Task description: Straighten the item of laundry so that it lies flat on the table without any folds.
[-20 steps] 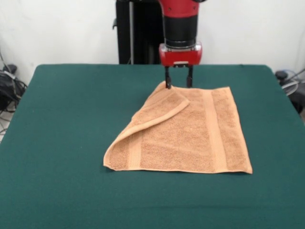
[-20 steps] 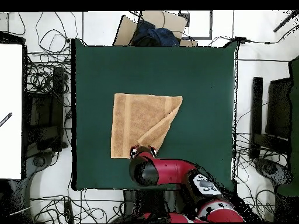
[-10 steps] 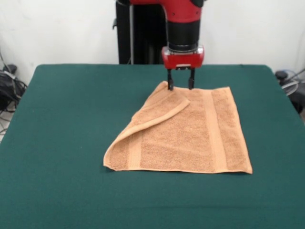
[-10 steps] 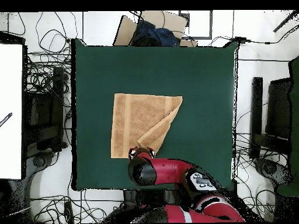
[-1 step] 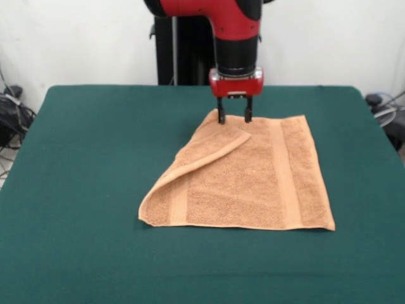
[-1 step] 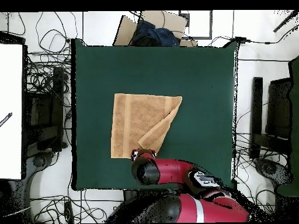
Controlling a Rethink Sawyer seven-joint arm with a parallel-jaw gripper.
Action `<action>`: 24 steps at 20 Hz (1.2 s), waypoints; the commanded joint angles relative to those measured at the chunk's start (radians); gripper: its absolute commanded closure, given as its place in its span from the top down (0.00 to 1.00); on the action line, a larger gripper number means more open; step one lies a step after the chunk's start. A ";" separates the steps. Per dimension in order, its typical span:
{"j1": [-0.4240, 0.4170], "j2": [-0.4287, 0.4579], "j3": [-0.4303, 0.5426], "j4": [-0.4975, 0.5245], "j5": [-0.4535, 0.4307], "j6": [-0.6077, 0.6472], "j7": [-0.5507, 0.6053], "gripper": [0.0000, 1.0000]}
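Near the middle of the table [image 5: 82, 158], a little toward the robot's side of it, lies the orange-tan towel [image 5: 253, 183], spread mostly flat on the dark green top. One corner of the towel is folded over onto the towel itself: a triangular flap [image 5: 205, 152] runs on a slant from the towel's far edge, by the gripper, down to the towel's near left corner in the front view, where the doubled cloth stands slightly proud of the table. A woven band [image 5: 283, 171] crosses the flat part of the towel from its far edge to its near edge, and a second band [image 5: 180, 202] shows close to the towel's left edge, partly covered by the flap. The rest of the towel's outline is straight, with its near edge and right edge lying clean on the green cloth.

At the towel's far edge, right over the top of the flap, the gripper [image 5: 233, 116] hangs from the red and black arm [image 5: 235, 31] with its two dark fingers [image 5: 221, 114] pointing down. The jaws stand fully open and hold nothing; their tips are at the cloth or just above it, and which of the two cannot be told. Seen from overhead, the arm's red wrist [image 6: 146, 169] covers the towel's edge nearest the robot's base, and green table shows all round the towel [image 6: 137, 122].
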 commanded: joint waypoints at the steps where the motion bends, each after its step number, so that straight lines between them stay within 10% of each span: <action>1: 0.020 0.071 0.015 -0.139 0.032 -0.065 0.151 1.00; 22: 0.078 0.021 -0.035 -0.117 0.045 -0.164 0.187 1.00; 23: 0.084 0.022 -0.041 -0.117 0.047 -0.175 0.190 0.00; 24: 0.090 0.020 -0.048 -0.115 0.051 -0.181 0.192 0.00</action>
